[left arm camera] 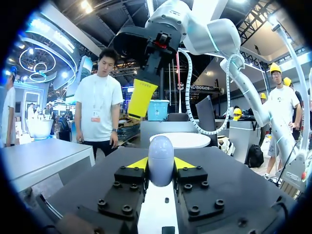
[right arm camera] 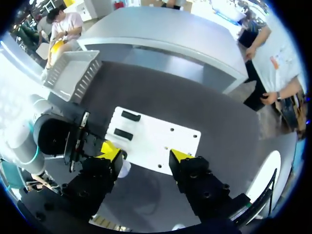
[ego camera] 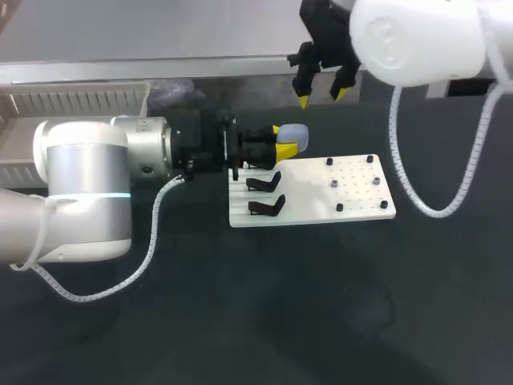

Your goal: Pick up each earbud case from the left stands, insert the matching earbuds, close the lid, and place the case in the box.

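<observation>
The left end effector [ego camera: 282,139] is clamped on a pale grey-blue earbud case [ego camera: 294,132], which sits between its yellow tips and pokes out just past them, held above the dark tabletop [ego camera: 280,305] at the far left corner of a white board [ego camera: 361,200]. Two black stands [ego camera: 264,183] on that board lie just beside it. Farther off, the right end effector [ego camera: 321,98] hovers with fingers apart, holding nothing. A white box [ego camera: 72,100] sits at the far left.

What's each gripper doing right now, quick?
Left gripper: closed on the earbud case.
Right gripper: open, holding nothing.
</observation>
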Available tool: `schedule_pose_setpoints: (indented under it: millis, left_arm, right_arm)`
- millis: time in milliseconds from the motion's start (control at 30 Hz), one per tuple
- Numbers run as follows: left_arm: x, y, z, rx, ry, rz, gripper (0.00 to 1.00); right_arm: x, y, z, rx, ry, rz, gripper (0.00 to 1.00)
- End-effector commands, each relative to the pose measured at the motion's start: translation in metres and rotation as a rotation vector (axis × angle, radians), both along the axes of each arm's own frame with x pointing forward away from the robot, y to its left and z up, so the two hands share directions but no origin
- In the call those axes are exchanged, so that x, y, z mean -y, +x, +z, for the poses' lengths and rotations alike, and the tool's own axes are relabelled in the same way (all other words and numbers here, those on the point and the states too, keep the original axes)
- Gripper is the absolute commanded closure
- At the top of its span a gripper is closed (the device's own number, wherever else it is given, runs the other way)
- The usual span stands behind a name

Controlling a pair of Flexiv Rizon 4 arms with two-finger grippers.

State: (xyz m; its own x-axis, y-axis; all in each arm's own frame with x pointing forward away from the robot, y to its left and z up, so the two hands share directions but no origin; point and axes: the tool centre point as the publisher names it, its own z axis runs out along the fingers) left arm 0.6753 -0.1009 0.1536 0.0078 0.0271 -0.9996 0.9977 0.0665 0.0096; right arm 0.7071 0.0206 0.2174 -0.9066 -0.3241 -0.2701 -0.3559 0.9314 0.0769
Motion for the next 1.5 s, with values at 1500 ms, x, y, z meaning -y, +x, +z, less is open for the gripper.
schedule_pose_setpoints:
  millis: [1500]
  left_arm:
    - [-0.361, 0.101, 0.000, 0.177, 0.238, 0.773, 1.00]
  right_arm:
    - [0.020, -0.028, -0.014, -0.037, 0.033, -0.086, 0.00]
